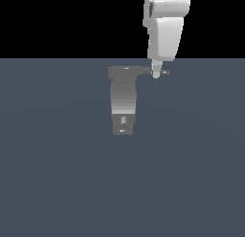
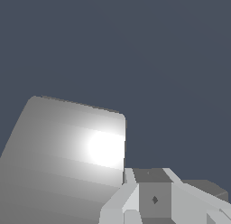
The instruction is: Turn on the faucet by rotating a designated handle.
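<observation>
The faucet [image 1: 123, 100] is a grey rounded column lying on the floor, with a darker notched block at its near end. It fills part of the wrist view as a bright grey body [image 2: 63, 160]. The handle [image 1: 143, 69] is a thin flat lever that sticks out from the top of the column towards the exterior view's right. My gripper [image 1: 156, 73] comes down from above and rests against the handle near its outer end. The handle's tip [image 1: 165, 72] shows beyond the gripper. The fingers [image 2: 119, 205] show no gap between them and look shut, with nothing visibly held.
The dark blue-grey floor [image 1: 57, 183] spreads flat around the faucet. The white arm link [image 1: 165, 30] hangs above the handle's outer end. No other objects show.
</observation>
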`<control>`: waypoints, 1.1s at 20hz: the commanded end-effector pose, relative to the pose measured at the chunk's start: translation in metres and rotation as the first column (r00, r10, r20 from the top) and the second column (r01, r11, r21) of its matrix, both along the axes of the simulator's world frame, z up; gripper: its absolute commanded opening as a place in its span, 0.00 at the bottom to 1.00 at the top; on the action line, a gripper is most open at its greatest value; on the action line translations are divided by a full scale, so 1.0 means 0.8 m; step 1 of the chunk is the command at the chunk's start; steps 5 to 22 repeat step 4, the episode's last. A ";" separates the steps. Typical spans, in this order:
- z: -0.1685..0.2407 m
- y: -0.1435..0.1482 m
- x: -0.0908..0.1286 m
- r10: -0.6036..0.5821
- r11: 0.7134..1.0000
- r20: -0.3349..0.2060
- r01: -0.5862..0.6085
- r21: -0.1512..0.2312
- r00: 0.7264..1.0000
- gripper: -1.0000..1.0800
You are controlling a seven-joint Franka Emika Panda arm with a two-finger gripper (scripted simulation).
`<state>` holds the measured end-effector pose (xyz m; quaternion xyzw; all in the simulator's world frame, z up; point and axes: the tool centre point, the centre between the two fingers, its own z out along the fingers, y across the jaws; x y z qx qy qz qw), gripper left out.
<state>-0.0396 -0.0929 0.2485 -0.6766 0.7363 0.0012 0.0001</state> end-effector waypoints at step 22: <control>0.000 -0.037 0.011 -0.026 1.000 0.001 0.026 -0.002 1.000 0.00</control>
